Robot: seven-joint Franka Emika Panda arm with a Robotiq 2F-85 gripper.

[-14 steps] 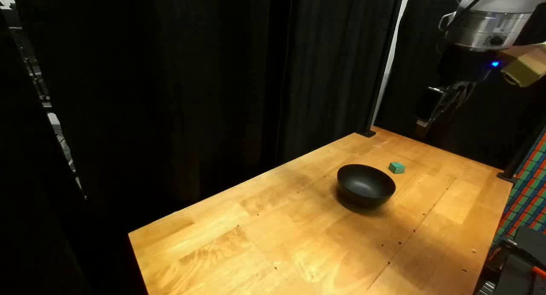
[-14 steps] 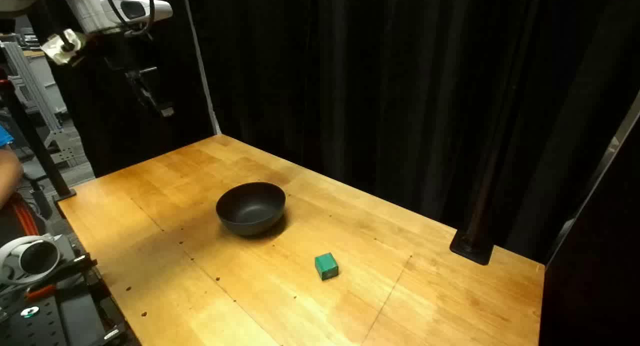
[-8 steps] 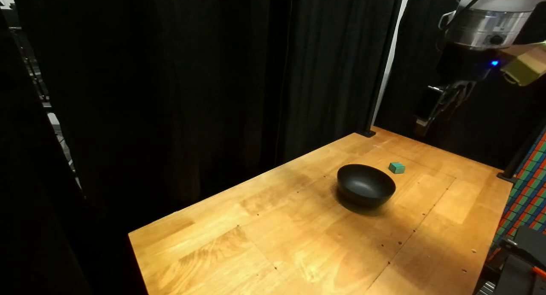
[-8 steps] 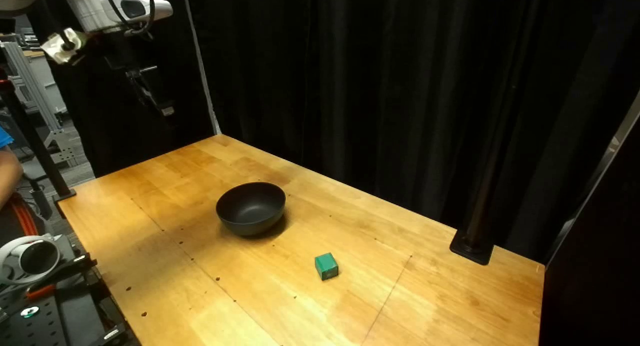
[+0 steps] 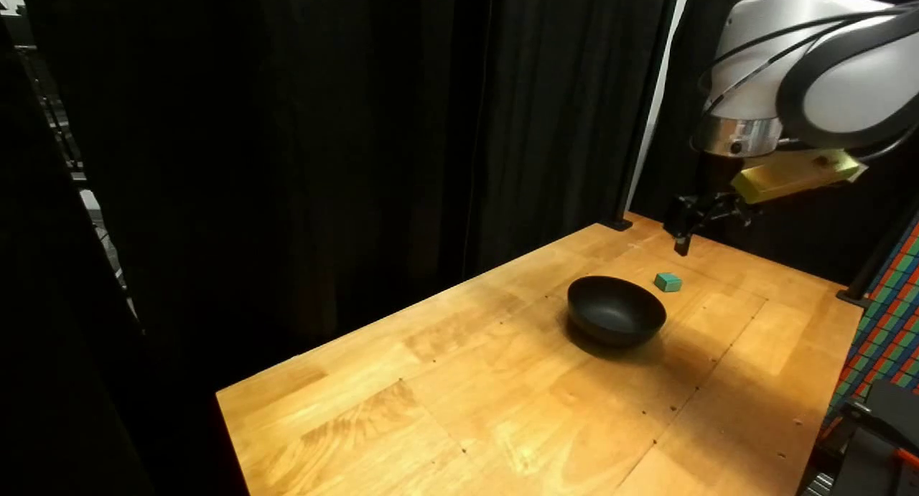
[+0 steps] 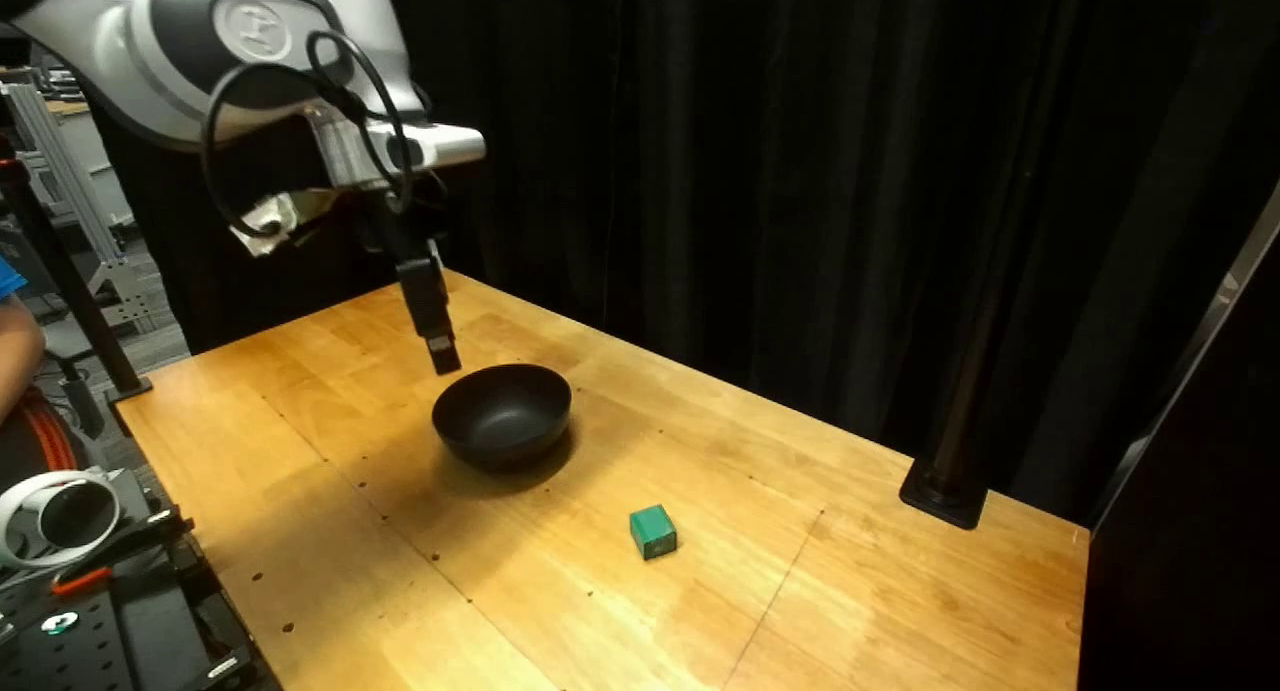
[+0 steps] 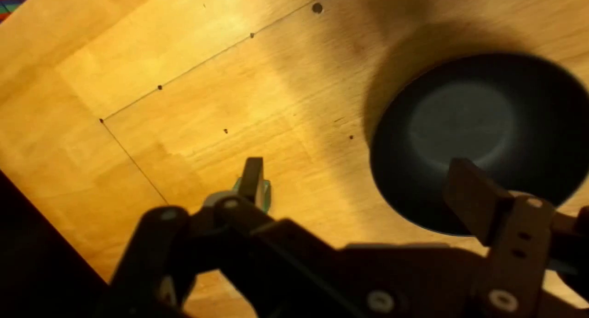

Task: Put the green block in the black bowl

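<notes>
At the left of the wrist view, the green block [image 7: 267,196] is lying on the wooden surface [image 7: 299,170], lower than the gripper [image 7: 357,165], mostly hiding behind one finger. In the middle, the gripper is hanging above the surface, its two fingers standing wide apart and holding nothing. On the right, the black bowl [image 7: 462,122] is sitting upright behind the opposite finger, apart from the block. In an exterior view, the white arm [image 6: 260,31] is showing above and left of the gripper, with the bowl and then the block lying below and right of it.
</notes>
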